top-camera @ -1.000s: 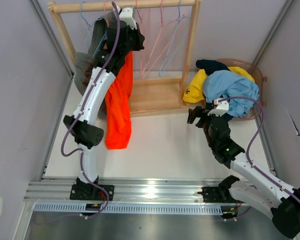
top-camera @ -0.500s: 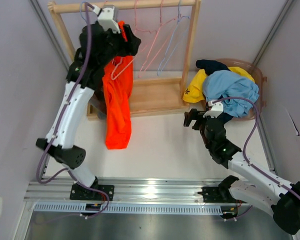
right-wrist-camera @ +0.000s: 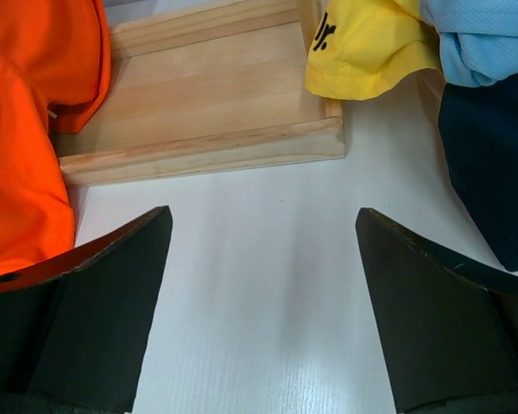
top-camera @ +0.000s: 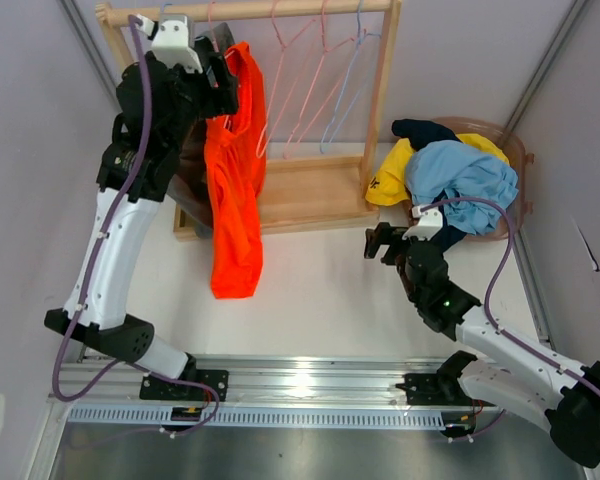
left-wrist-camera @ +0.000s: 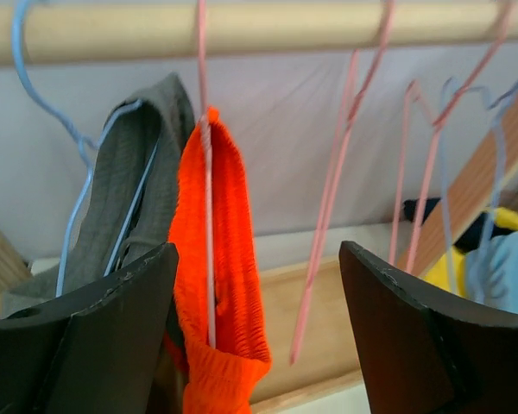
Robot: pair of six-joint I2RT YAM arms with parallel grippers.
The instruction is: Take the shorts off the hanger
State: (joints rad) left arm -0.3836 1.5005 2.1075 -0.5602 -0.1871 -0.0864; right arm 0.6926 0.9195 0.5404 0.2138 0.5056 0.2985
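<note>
Stretches the left arm (top-camera: 108, 245) up and away from its base, elbow low at the near left, forearm climbing toward the far left. Turns the left gripper (top-camera: 223, 85) rightward at the top of the reach, jaws spread wide, fingers (left-wrist-camera: 95, 336) clasping nothing. Lays the right arm (top-camera: 505, 350) low, running from its base at the near right in toward the middle. Points the right gripper (top-camera: 380, 243) leftward and downward, jaws likewise wide apart, nothing held between them.
</note>
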